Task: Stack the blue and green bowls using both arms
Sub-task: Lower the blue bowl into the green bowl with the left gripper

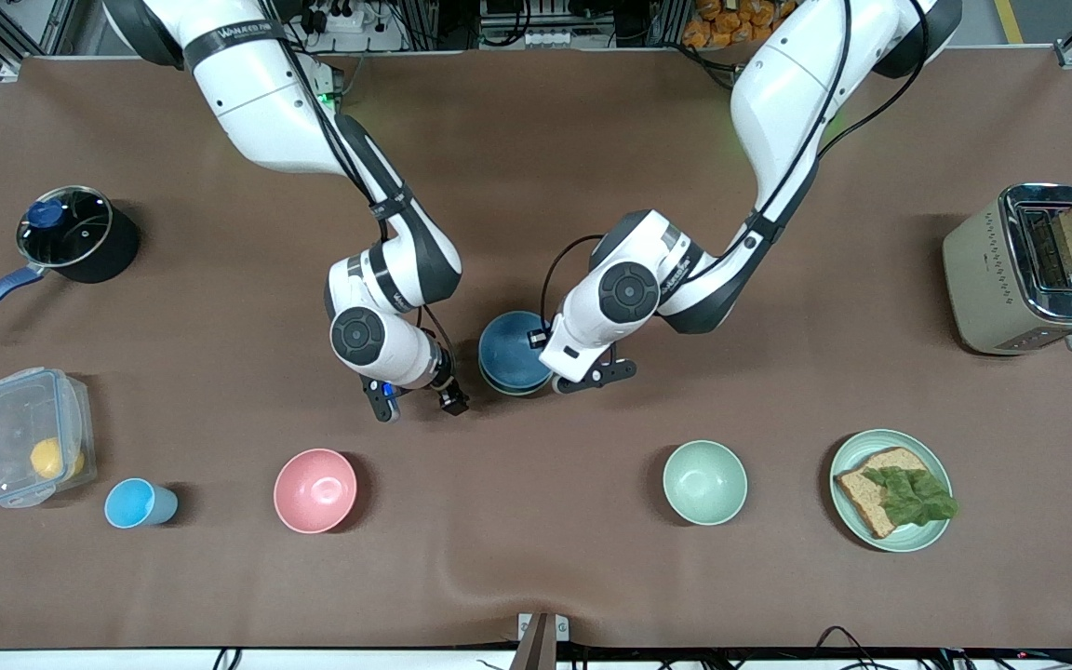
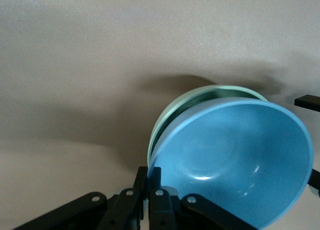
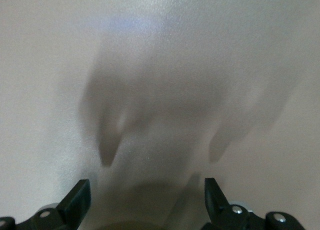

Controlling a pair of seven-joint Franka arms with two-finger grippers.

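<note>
Right in the middle of the worktop (image 1: 536,167) sits the blue bowl (image 1: 510,346), nested inside the green bowl (image 2: 200,97); from the front only a thin green rim peeks out under the blue one. The left wrist view shows it better: the blue bowl is tilted in the green one, not sitting flat. The left hand (image 2: 148,190) has its fingers pinched together on the blue bowl's rim, on the edge toward the left arm's end of the worktop.

The right hand (image 1: 417,400) is just beside the stack, toward the right arm's end, fingers spread wide with nothing between them, low over bare worktop.

Nearer the front camera there's a pink bowl (image 1: 314,490), a paler mint bowl (image 1: 704,482), and a green plate (image 1: 891,502) with bread and a lettuce leaf on it. A small blue cup (image 1: 139,502) lies next to a clear lidded box (image 1: 32,435) with something yellow inside. Farther from the camera at that same end is a black pot (image 1: 78,233) with a glass lid and blue handle. A toaster (image 1: 1029,270) with a slice in it stands at the left arm's end.
</note>
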